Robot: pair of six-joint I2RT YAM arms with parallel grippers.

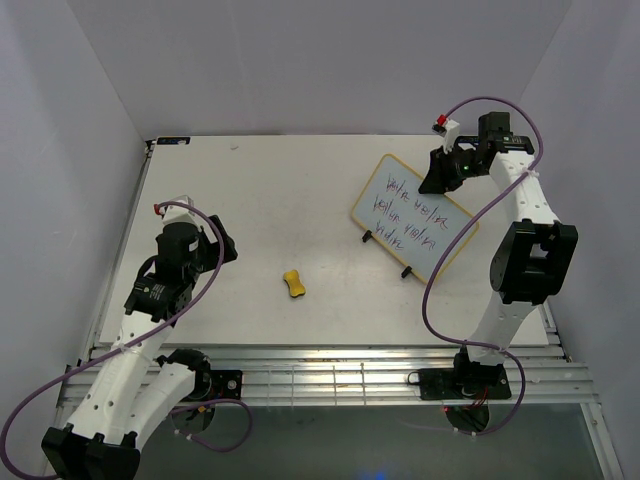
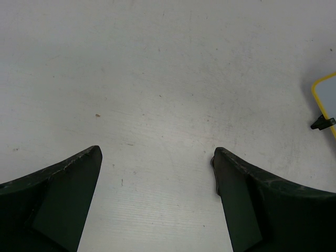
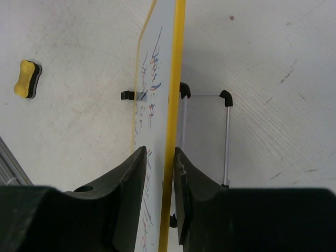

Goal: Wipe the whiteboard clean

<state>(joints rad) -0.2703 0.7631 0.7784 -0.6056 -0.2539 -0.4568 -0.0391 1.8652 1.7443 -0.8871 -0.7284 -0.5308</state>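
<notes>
We see the right claw [image 3: 160, 152] closed down to a narrow gap on the top edge of a small, rounded-corner rectangular whiteboard [image 3: 157, 79] with a thin yellow frame. One finger lies on the written face and the other on the back. From above, the whiteboard [image 1: 413, 217] slopes down and away from the right claw [image 1: 440, 175] towards the near left. It carries rows of red and blue handwriting. Its two small black feet [image 1: 367, 237] rest on the flat white table [image 1: 250, 190].

Behind the board, just beyond the claw's back finger, stands a thin silver wire stand [image 3: 227, 136] with black tips. A small yellow foam eraser [image 1: 294, 284] with a dark underside lies well apart to the claw's left.

Our left claw [image 2: 157, 152] is spread wide and holds nothing. It hangs over bare table, and the whiteboard's yellow corner [image 2: 326, 100] is far off to its right.
</notes>
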